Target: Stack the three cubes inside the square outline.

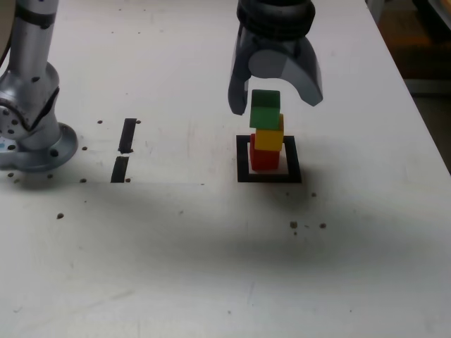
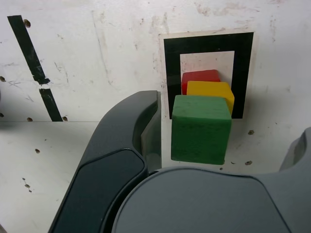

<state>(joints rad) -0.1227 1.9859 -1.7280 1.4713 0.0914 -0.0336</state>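
Observation:
Three cubes stand as a stack inside the square outline (image 1: 244,159): red cube (image 1: 264,159) at the bottom, yellow cube (image 1: 268,136) on it, green cube (image 1: 265,108) on top, each set slightly askew. My gripper (image 1: 276,103) hangs over the stack, open, with a finger on either side of the green cube and a gap on both sides. The wrist view looks down on the green cube (image 2: 200,128), yellow cube (image 2: 212,90), red cube (image 2: 199,76) and the black outline (image 2: 171,63); the gripper (image 2: 223,143) is open around the green cube.
Two short black tape strips (image 1: 127,135) (image 1: 120,169) lie at the exterior view's left, near the arm's base (image 1: 32,113). Small screw holes dot the white table (image 1: 211,267). The table's edge runs down the exterior view's right.

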